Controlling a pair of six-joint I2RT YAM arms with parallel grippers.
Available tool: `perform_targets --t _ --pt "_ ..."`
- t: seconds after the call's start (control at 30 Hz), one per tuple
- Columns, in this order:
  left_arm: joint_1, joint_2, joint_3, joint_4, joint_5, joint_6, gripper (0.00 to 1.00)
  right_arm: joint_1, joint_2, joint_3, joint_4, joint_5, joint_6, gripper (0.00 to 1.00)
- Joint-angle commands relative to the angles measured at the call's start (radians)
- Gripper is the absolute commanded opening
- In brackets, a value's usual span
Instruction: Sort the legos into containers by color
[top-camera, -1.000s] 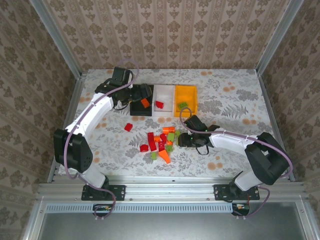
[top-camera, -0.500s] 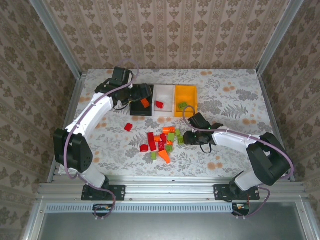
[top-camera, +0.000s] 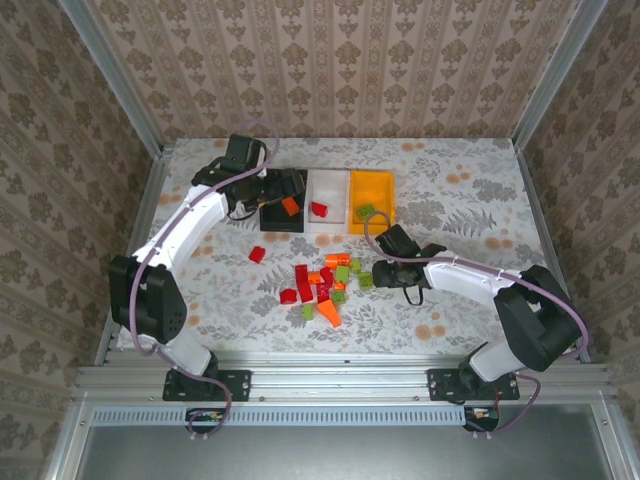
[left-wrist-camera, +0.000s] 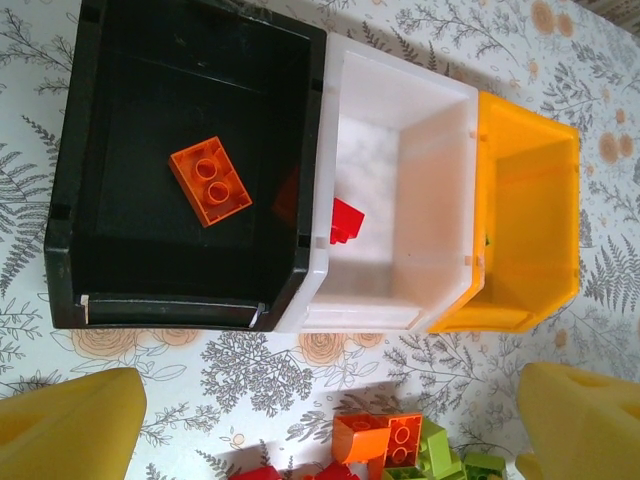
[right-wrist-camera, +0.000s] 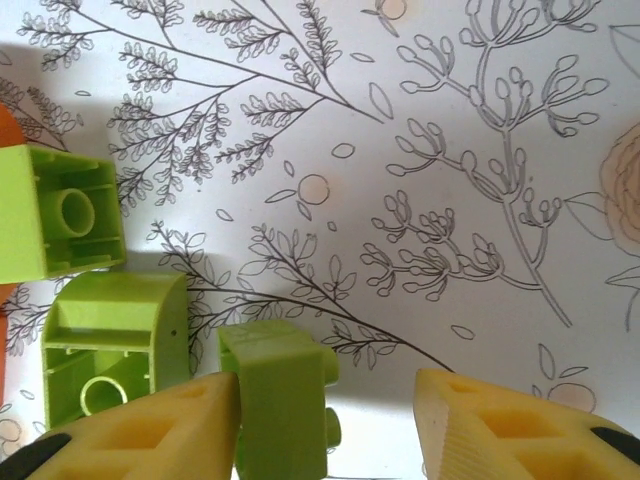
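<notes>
Right gripper (right-wrist-camera: 325, 410) straddles a small light-green plastic brick (right-wrist-camera: 275, 400), jaws apart and seemingly touching one side only; centre it before closing.

2 arms (top-camera: 185, 235): wht links, blk joints, purple cables, yellow tool fingers (right-wrist-camera: 500, 430).

Three bins (left-wrist-camera: 375, 170) in a row; red, orange, green legos (top-camera: 322, 285) heaped nearby
</notes>
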Motion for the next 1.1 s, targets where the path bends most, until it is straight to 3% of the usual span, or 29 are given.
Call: perform_targets --t 0.0,0.27,0.37,0.53,0.73,0.87,1.07 --pt "0.009 0.009 0.008 0.003 0.014 0.019 0.97 -0.001 -0.016 0.038 -0.072 0.110 -0.020 0.51" --pt "0.008 0.013 0.010 0.005 0.020 0.017 0.97 -0.023 -0.087 0.028 -0.095 0.170 -0.040 0.50" --pt "0.008 0.013 0.009 0.005 0.023 0.016 0.97 -0.024 -0.124 0.011 -0.048 0.103 -0.048 0.52" --pt "0.007 0.015 0.008 0.005 0.026 0.016 0.97 -0.031 -0.039 0.015 -0.028 -0.001 -0.017 0.65" --pt "0.002 0.019 0.005 0.012 0.046 0.006 0.98 -0.047 0.031 0.007 -0.006 0.000 -0.004 0.66" --pt "-0.008 0.031 -0.012 0.044 0.109 -0.028 0.99 -0.050 0.065 -0.004 0.015 0.007 0.003 0.62" --pt "-0.036 0.065 -0.001 0.048 0.178 -0.049 0.99 -0.050 0.055 0.007 0.023 0.021 0.006 0.42"
